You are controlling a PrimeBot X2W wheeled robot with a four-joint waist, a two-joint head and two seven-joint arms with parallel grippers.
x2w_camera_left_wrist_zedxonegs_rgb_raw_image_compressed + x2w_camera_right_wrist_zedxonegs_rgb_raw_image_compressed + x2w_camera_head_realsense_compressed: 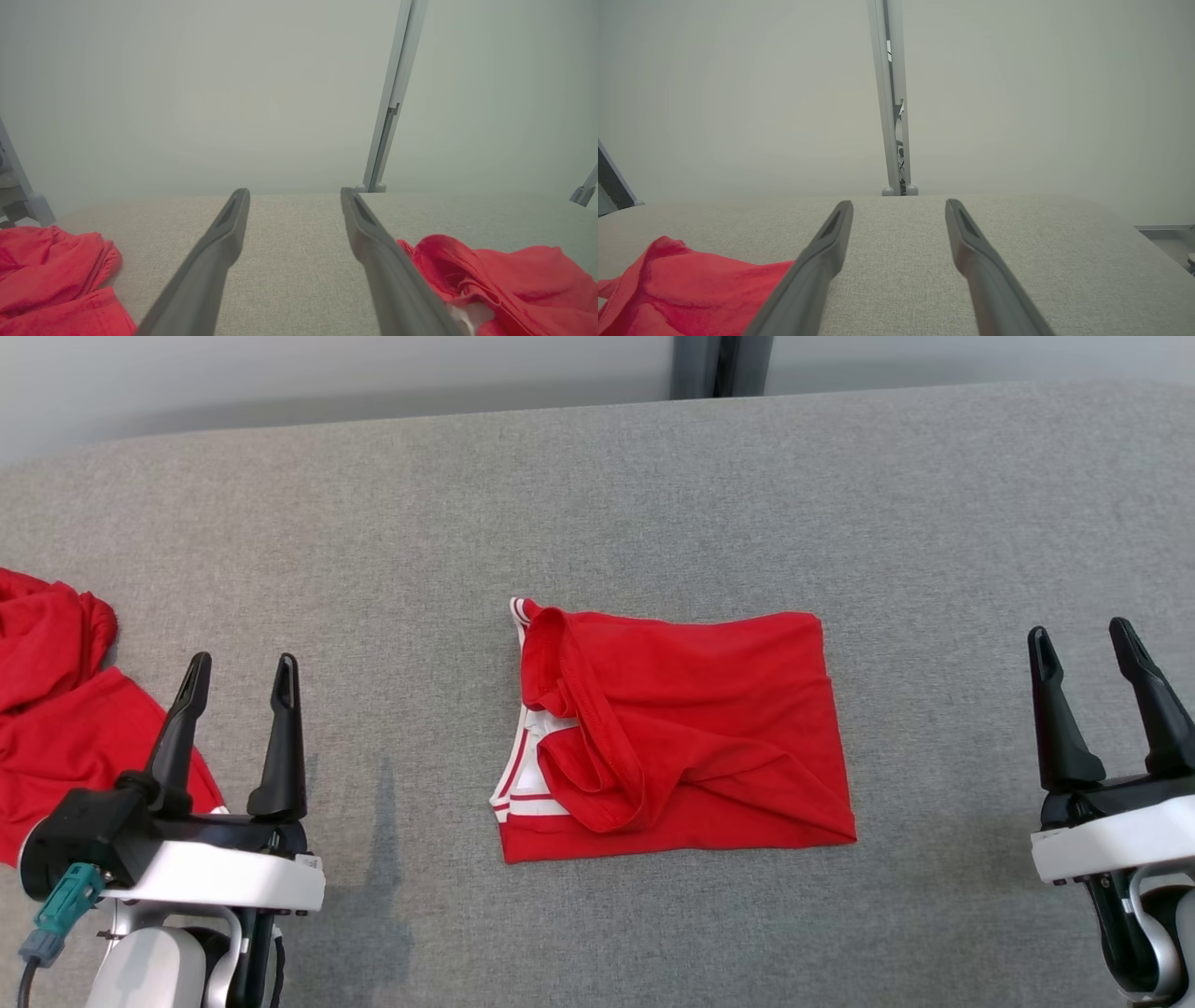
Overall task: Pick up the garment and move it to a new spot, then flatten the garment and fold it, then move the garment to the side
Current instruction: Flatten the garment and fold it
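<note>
A: Grey fabric tabletop point(653, 476), how are the fingers?
B: Both pairs apart, empty: left gripper point(243, 660), right gripper point(1078, 628). Folded red garment point(691, 728) w/ white trim lies at ctr, between them.
A: Handling?
B: Prob. light, floppy, unfolds easily. I'd pinch opposite edges thru all layers.

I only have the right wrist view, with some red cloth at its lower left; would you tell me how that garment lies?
Observer: The red fabric garment with white trim lies folded into a rough rectangle at the middle of the grey fabric-covered table.
Operator: Is anything else on the table?
Observer: Yes, a second, crumpled red cloth lies at the far left, just left of the left gripper.
Operator: Is that gripper holding anything?
Observer: No, its two dark fingers stand open and empty.
</note>
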